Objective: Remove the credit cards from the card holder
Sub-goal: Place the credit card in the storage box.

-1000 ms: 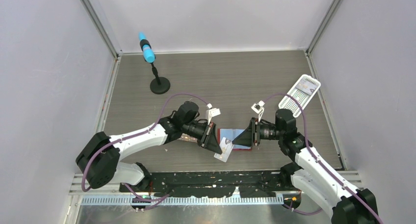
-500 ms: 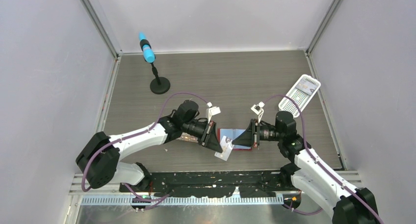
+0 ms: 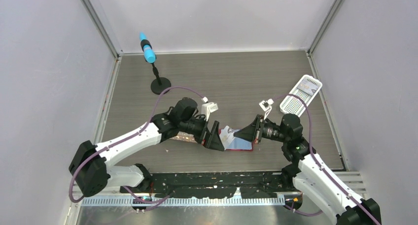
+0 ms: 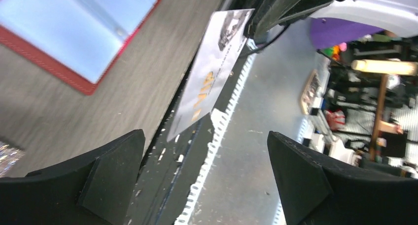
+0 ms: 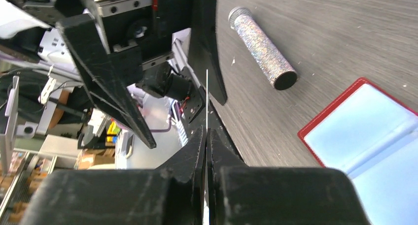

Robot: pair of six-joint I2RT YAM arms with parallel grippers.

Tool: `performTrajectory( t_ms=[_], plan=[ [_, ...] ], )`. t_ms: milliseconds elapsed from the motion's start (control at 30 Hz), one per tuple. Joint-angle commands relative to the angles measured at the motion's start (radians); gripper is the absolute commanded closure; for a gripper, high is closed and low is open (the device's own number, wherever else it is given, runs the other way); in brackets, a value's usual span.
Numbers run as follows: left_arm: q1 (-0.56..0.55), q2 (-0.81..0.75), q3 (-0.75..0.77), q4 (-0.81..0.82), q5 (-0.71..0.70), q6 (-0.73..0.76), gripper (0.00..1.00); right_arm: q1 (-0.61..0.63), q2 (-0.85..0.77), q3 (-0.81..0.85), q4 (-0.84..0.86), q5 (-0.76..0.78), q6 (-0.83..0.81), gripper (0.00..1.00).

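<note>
- Red card holder (image 3: 241,145) lay open on the surface (image 3: 246,77), blue pockets up.
- At its three o'clock, the right claw (image 5: 207,131), pressed together, pinched one credit card (image 4: 212,72).
- At nine o'clock, the left claw (image 4: 204,136) stood spread, off the card.
- A glittery tube (image 5: 263,48) lay beyond.

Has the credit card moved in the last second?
Yes. In the top view the credit card shifted away from the black rail along the near edge.

The card holder (image 4: 74,28) is red, pale blue inside; the card (image 4: 212,72) grey-white, gold-lettered.
</note>
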Motion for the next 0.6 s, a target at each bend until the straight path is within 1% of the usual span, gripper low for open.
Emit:
performTrajectory(
  t_ms=[0,133,233,400,567],
  plan=[
    [-0.001,-0.075,0.093,-0.21,-0.183,0.116,0.0,-0.011,-0.017,0.062,-0.025,0.117,-0.009,0.95],
    [-0.001,-0.124,0.137,-0.321,-0.334,0.16,0.0,-0.06,-0.01,0.082,-0.048,0.18,-0.016,0.95],
    [-0.001,-0.158,0.17,-0.412,-0.478,0.179,0.0,-0.111,0.006,0.098,-0.059,0.235,-0.03,0.95],
    [-0.001,-0.172,0.273,-0.644,-0.663,0.225,0.0,-0.199,0.049,0.136,-0.097,0.396,-0.072,0.95],
    [-0.001,-0.241,0.301,-0.758,-0.752,0.273,0.0,-0.338,0.115,0.153,-0.059,0.521,-0.083,0.95]
  ],
)
